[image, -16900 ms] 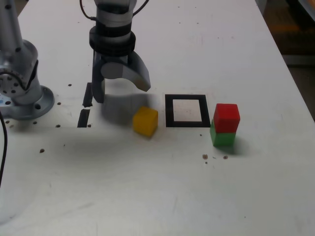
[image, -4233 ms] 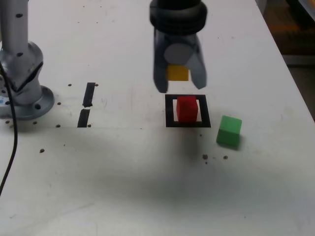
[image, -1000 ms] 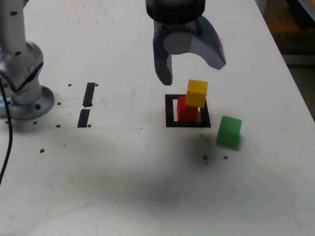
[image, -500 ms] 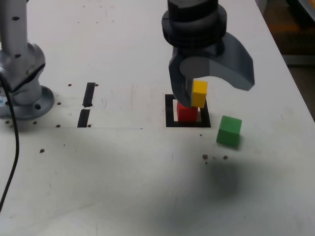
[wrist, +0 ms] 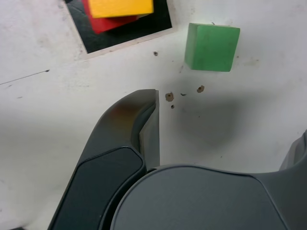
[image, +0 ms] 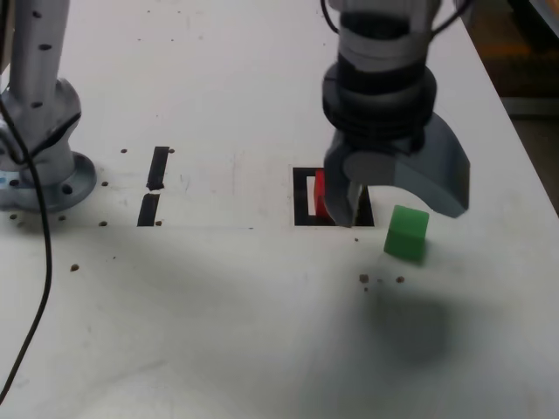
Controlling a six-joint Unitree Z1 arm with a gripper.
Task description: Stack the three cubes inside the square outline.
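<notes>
In the wrist view the yellow cube (wrist: 120, 5) rests on the red cube (wrist: 108, 23), shifted a little off centre, inside the square outline (wrist: 163, 21). The exterior view shows only a sliver of the red cube (image: 320, 194) within the black outline (image: 301, 196); my arm hides the yellow one. The green cube (image: 406, 233) sits alone on the white table, just to the exterior view's right of the outline, and also appears in the wrist view as the green cube (wrist: 212, 46). My gripper (image: 393, 205) hangs open and empty above the table on the exterior camera's side of the green cube; the gripper (wrist: 223, 129) holds nothing.
The arm's grey base (image: 39, 166) stands at the exterior view's left, a black cable trailing from it. Two short black tape strips (image: 157, 168) lie between base and outline. Small dark specks (image: 382, 279) dot the table near the green cube. The table edge runs along the exterior view's right.
My gripper has opened fully and moved from above the stack toward the exterior view's right and the camera, now covering the yellow cube there. The red and yellow cubes have moved to the outline since the earliest picture.
</notes>
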